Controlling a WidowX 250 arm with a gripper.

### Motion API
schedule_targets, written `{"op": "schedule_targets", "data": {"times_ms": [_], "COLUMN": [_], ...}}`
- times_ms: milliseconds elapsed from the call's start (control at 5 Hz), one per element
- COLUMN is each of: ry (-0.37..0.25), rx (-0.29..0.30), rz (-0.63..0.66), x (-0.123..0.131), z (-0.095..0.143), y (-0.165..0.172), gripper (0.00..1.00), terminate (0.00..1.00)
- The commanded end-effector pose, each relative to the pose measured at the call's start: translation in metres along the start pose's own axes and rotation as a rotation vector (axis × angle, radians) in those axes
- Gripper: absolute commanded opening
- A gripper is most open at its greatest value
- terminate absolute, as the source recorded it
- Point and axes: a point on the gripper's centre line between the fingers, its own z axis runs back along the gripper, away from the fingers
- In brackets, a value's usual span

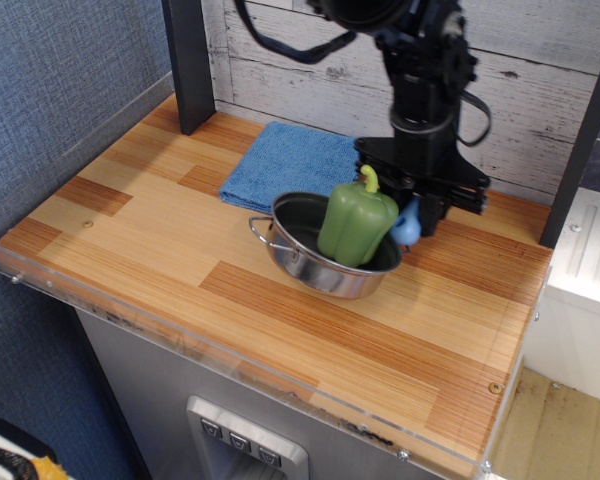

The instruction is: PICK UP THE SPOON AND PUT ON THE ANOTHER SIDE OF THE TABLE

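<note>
My gripper (417,212) hangs over the back right of the wooden table (160,230), shut on the spoon (407,229); only its light-blue handle end shows below the fingers, the grey bowl is hidden. The spoon's tip sits right against the far rim of the steel pot (325,262). The pot is tilted, its near side up, and the green pepper (357,222) in it leans toward the gripper.
A folded blue cloth (293,167) lies at the back behind the pot. A dark post (188,60) stands at the back left. A clear acrylic edge (230,352) runs along the front.
</note>
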Motion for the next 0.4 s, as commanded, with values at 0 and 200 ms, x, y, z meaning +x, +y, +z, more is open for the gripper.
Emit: {"op": "schedule_targets", "data": {"times_ms": [0, 200], "ry": [-0.096, -0.113], "rx": [0.04, 0.043], "rz": [-0.018, -0.04], "x": [0.0024, 0.0022], "z": [0.0304, 0.0343], "y": [0.004, 0.0044], "gripper": [0.0, 0.0], "terminate": [0.0, 0.0]}}
